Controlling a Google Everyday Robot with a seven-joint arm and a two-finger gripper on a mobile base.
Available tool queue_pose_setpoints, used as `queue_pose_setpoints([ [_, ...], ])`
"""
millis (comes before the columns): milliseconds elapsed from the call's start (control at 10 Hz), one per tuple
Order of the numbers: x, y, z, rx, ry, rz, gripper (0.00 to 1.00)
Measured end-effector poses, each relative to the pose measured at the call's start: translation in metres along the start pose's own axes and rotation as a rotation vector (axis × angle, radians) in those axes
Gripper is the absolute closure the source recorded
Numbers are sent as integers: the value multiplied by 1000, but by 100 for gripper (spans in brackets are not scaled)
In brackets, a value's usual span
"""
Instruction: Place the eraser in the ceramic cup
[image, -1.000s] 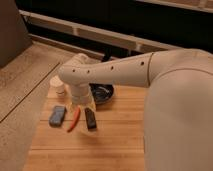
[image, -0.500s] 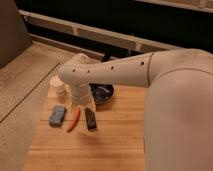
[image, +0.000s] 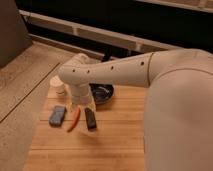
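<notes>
Quick rundown of my table, left to right. At the far left, toward the back edge of the wooden table (image: 117, 142), is the ceramic cup (image: 58, 85), standing upright with its mouth facing up, which is handy since that's where the drop has to go. In front of it, nearer the camera, there's a blue-grey block (image: 57, 115) lying flat, and just beside that a thin orange stick (image: 74, 119). Both are decoys as far as I'm concerned. Then comes my gripper (image: 80, 103), hanging off the bent wrist right above the gap between the stick and the eraser (image: 90, 118). The claw is apart with nothing in it. My guess is I'm parked there because I'm lining up for the pick, not carrying anything yet. The eraser lies flat on the wood, long side running away from the camera, just right of the stick and well short of the cup, so the task is basically at the start. Behind it is a dark bowl (image: 102, 93), partly hidden by my forearm. The stick sits close enough that I'd want to come down clean and not nudge it.
</notes>
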Motion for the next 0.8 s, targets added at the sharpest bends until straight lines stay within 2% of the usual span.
queue_pose_setpoints([
  [100,-1,0,-1,2,-5,4,35],
  [300,-19,-2,-6,40,-57,22,35],
  [500,-34,4,-6,66,-73,43,35],
  [600,-39,6,-2,64,-60,61,35],
  [700,-40,9,5,39,-26,89,35],
  [800,-39,13,14,-2,17,110,35],
])
